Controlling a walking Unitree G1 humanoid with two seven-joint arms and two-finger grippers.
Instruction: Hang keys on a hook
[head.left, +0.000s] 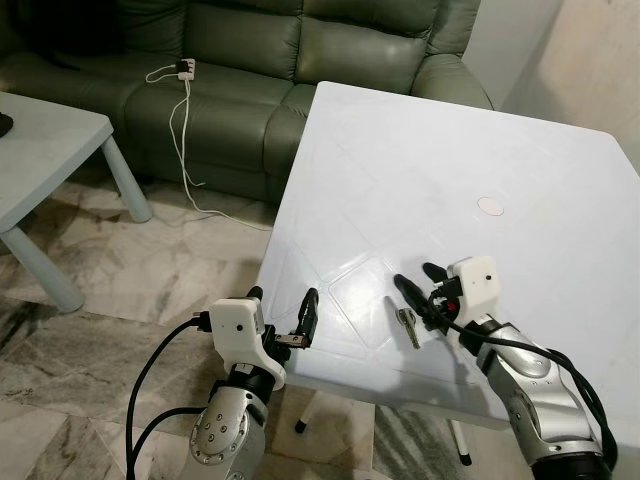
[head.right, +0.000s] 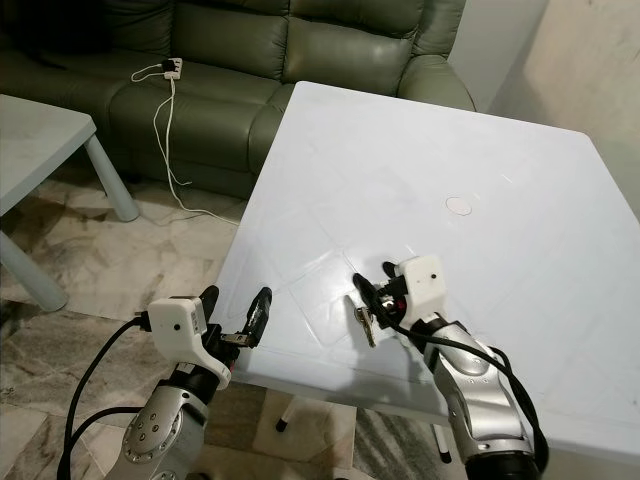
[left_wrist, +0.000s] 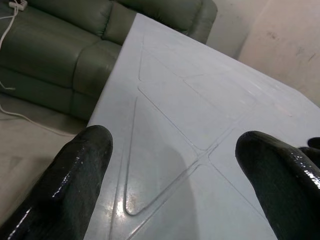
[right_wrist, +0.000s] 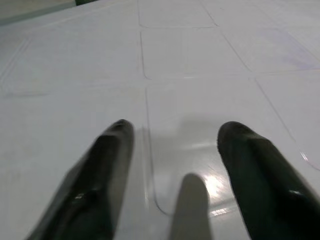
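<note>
Right claw (head.left: 418, 283) spread, low over table (head.left: 560, 190), seemingly touching key (head.left: 409, 325).

**What stays hidden or cut off**

The keys (head.left: 408, 326) lie partly under the right gripper (head.left: 421, 287), too small to count or make out a ring. The white table (head.left: 420, 180) runs off the right edge, its far legs unseen. On the far left, the small side table (head.left: 45, 140) is cropped. The sofa (head.left: 250, 60) loses its top.
</note>
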